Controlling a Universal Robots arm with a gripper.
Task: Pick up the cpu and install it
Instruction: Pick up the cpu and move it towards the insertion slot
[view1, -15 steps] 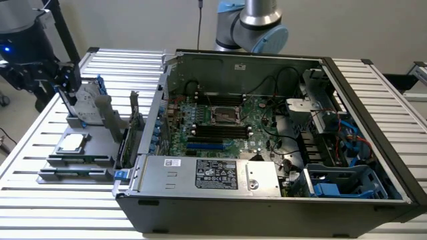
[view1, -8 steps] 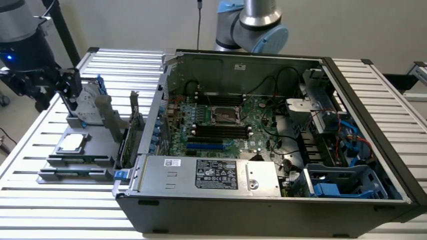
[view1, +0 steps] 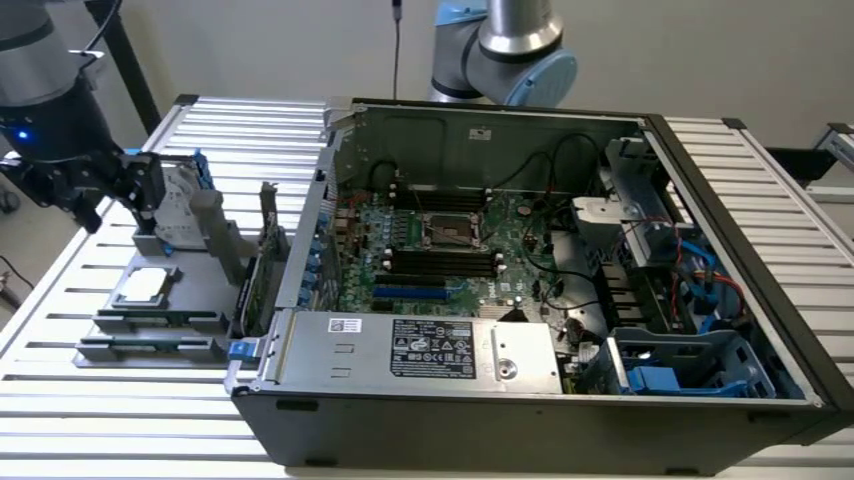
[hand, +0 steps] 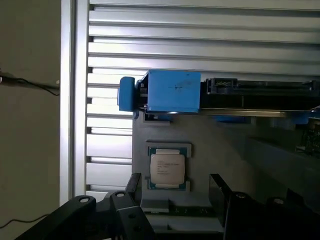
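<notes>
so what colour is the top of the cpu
Silvery grey metal with faint dark print; the cpu shows best in the wrist view.

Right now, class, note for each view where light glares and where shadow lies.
Wrist view: the table slats glare white, and the cpu shines softly on top. Exterior view: the computer case lies shaded inside, with the slats around it bright.

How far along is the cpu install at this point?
Nothing done yet: the cpu lies on the grey fixture beside the case. In hand: the gripper hovers open near it, not touching. Left: lifting it and seating it in the motherboard socket, which looks empty.
</notes>
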